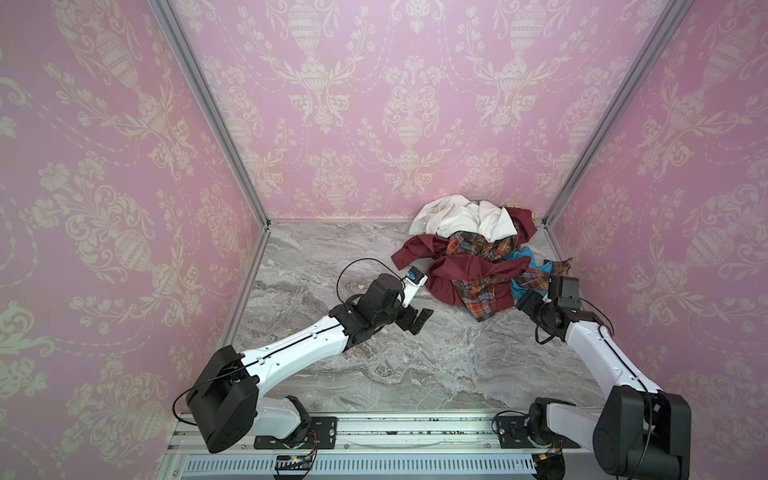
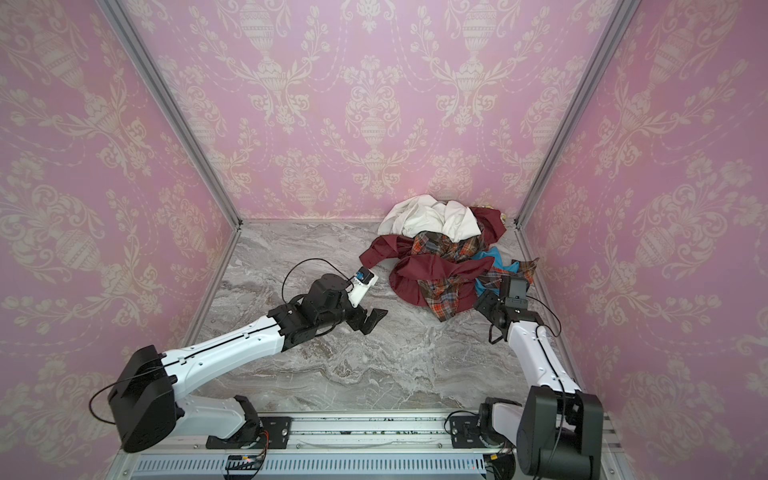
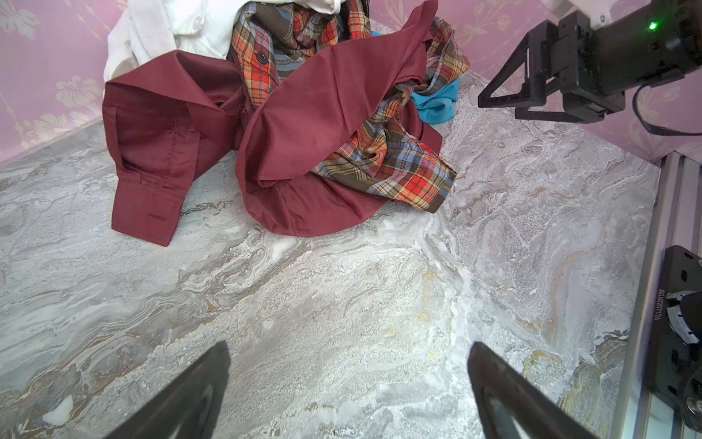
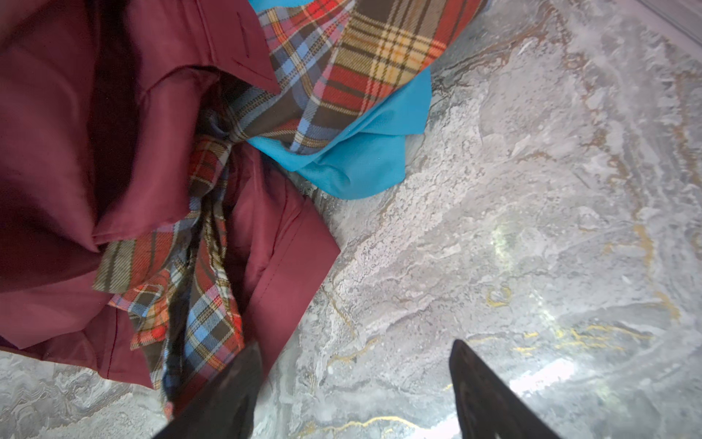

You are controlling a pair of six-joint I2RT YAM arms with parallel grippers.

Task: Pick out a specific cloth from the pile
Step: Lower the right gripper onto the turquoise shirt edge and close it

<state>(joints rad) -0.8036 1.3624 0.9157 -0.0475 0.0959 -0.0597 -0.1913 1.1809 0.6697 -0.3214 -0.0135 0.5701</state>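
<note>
right tool (image 4: 355, 346): jaws apart, empty, aimed at free corner | cloth (image 4: 364, 152): just ahead of it, pinned under plaid shirt (image 4: 361, 49) at pile (image 1: 469, 249) edge | left tool (image 3: 348, 344): wide, pile well ahead, likely standing clear

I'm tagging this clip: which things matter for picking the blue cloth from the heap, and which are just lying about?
Job: turquoise cloth, partly buried; pile; right gripper, open near it.
Lying about: maroon shirt, plaid shirt, white garment in the pile; left gripper, open over the table.
</note>
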